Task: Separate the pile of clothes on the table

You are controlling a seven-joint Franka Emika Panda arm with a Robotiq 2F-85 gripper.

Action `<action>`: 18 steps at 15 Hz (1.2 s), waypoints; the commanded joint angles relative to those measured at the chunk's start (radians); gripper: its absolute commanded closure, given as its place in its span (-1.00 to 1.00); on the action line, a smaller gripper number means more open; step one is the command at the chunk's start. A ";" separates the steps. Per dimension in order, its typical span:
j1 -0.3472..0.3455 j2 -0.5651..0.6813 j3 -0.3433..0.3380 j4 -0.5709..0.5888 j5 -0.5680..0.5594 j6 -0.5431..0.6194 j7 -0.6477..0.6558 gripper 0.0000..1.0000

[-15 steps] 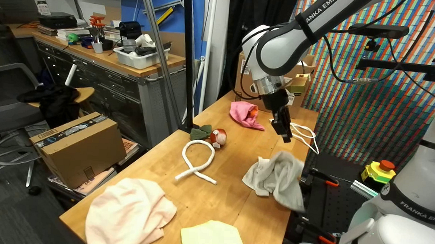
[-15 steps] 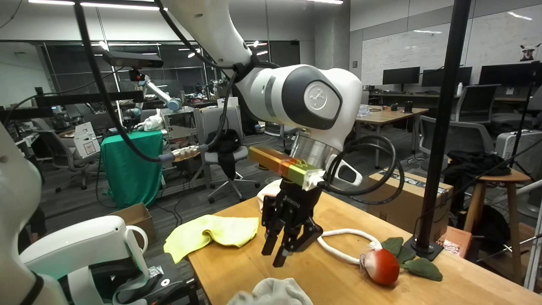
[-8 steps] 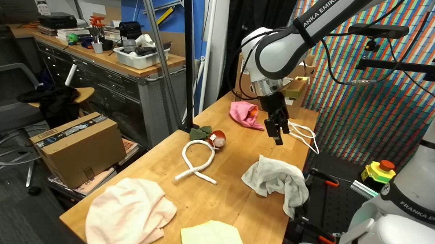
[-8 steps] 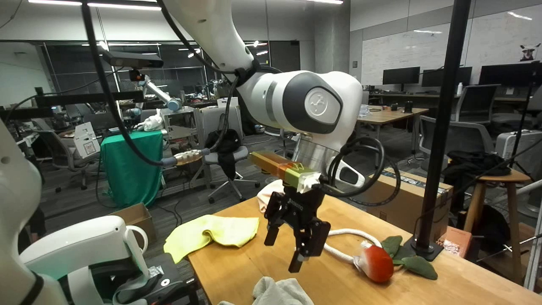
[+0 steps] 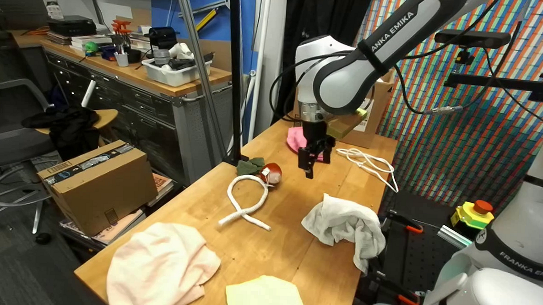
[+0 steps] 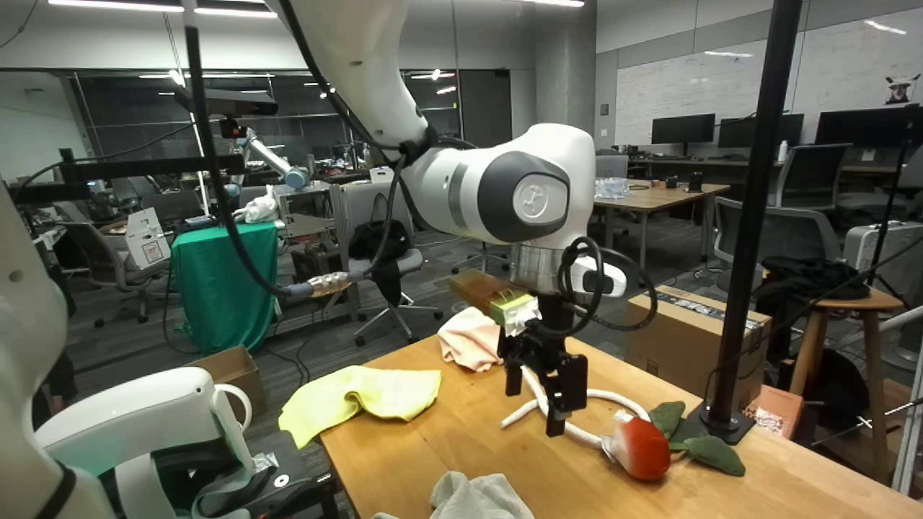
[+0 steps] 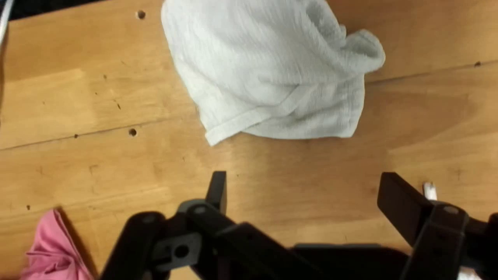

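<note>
Four clothes lie apart on the wooden table. The grey-white cloth (image 5: 342, 219) is crumpled at the robot-side edge, part of it hanging over. In the wrist view this grey-white cloth (image 7: 264, 70) lies ahead of my fingertips, touching neither. My gripper (image 7: 303, 177) is open with bare wood visible between its fingers. In an exterior view the gripper (image 5: 317, 166) hovers above the table, partly covering the pink cloth (image 5: 295, 137). A peach cloth (image 5: 161, 267) and a yellow cloth (image 5: 265, 296) rest at the opposite end. Both also show in an exterior view: peach cloth (image 6: 469, 339), yellow cloth (image 6: 368, 393).
A white rope loop (image 5: 262, 195) and a red-and-white toy (image 6: 642, 447) with green leaves lie on the table near a black pole (image 5: 235, 77). A thin white cord (image 5: 367, 163) and a cardboard box (image 5: 369, 124) are beyond the gripper.
The jaws have spread apart. My gripper has swung away from the grey-white cloth and turned more upright. That cloth, blurred in motion earlier, has settled; the red toy shifted slightly.
</note>
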 commanded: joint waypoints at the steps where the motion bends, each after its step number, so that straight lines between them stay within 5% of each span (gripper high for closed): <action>1: 0.025 0.081 -0.008 0.030 -0.072 0.165 0.173 -1.00; 6: 0.105 0.171 -0.078 0.053 -0.224 0.359 0.448 -1.00; 13: 0.325 0.274 -0.328 0.034 -0.591 0.552 0.956 -1.00; 18: 0.451 0.355 -0.444 0.013 -0.737 0.634 1.255 -1.00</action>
